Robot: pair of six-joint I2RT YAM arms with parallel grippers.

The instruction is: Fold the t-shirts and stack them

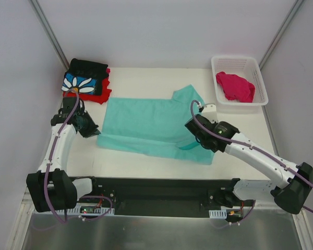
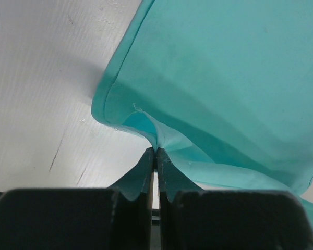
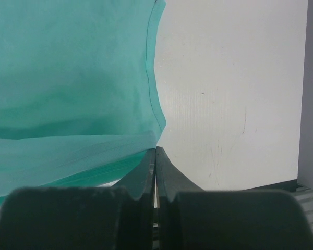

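Top external view: the plain mint-teal cloth t-shirt (image 1: 151, 122) lay spread flat across the middle of the white table (image 1: 141, 77), its near hem running between the two claws. The left gripper (image 1: 95, 131) sat at the shirt's near left corner, and the right gripper (image 1: 192, 141) at the near right stretch of the hem.

In the left wrist view the black fingers (image 2: 141, 174) were clenched on a pinch of the teal cloth, which spread away up and to the right of them. In the right wrist view the fingers (image 3: 169, 174) were likewise clamped on the hem edge, with the cloth lying to their left.

At the far left corner a folded black shirt with a white daisy on blue (image 1: 83, 80) rested on a folded red shirt (image 1: 101, 96). A magenta-pink shirt (image 1: 235, 86) lay crumpled in the white plastic lattice basket (image 1: 261, 78) at the far right.
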